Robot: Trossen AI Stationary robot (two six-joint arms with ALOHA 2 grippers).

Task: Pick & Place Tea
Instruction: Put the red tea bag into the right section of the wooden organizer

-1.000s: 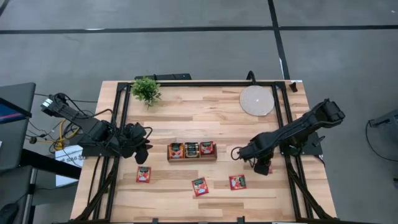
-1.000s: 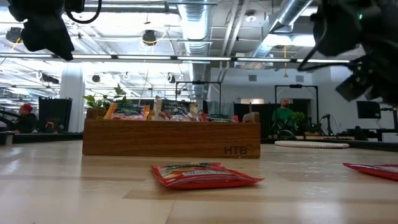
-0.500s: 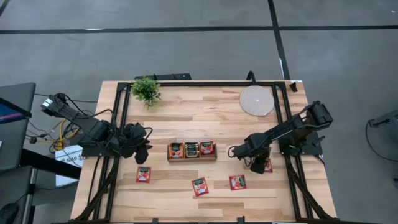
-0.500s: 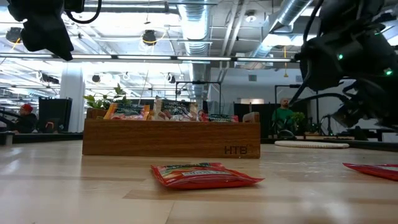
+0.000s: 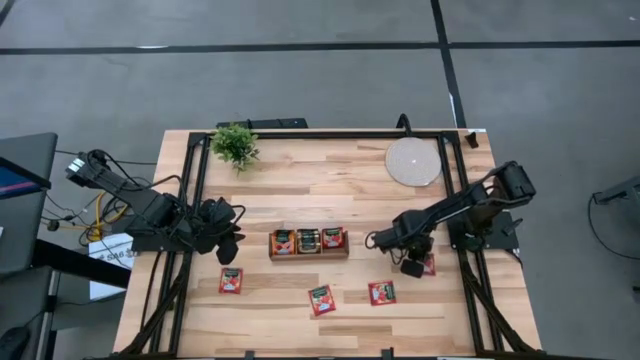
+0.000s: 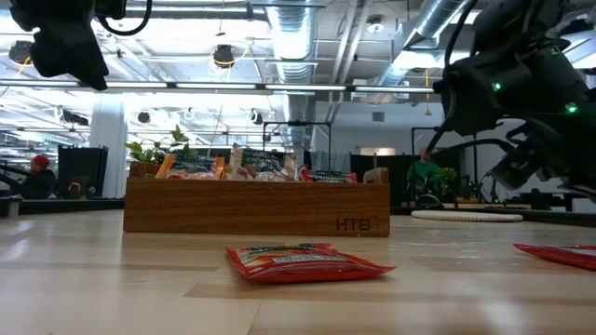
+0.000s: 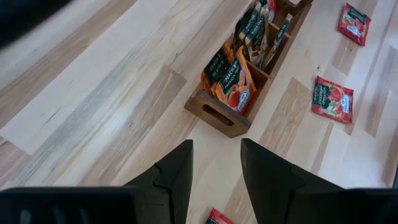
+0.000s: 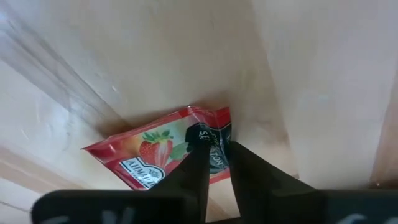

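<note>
A long wooden tray point(image 5: 308, 242) at the table's middle holds several tea sachets upright in its compartments point(image 7: 233, 87). Three red sachets lie flat nearer the front edge point(image 5: 231, 280), point(image 5: 321, 299), point(image 5: 381, 292). A further red sachet point(image 5: 429, 265) lies flat to the right of the tray. My right gripper point(image 5: 412, 266) is down on it, fingers nearly together point(image 8: 214, 146). My left gripper point(image 5: 228, 238) waits to the left of the tray, open and empty point(image 7: 214, 165). My right gripper has its two fingertips on the sachet's dark printed end point(image 8: 214, 155), at the edge by a corner, closed to a narrow gap around it. The fingers come from above, pointing down. The sachet lies flat on the table.
A small potted plant point(image 5: 235, 145) stands at the far left and a round pale disc point(image 5: 413, 161) at the far right. Black frame rails point(image 5: 195, 190) run along both sides of the table. Bare wood lies between the tray and the far edge.
My right gripper has gone down and a little toward the table's left, onto the sachet to the right of the tray. The sachet has stayed flat on the table.
</note>
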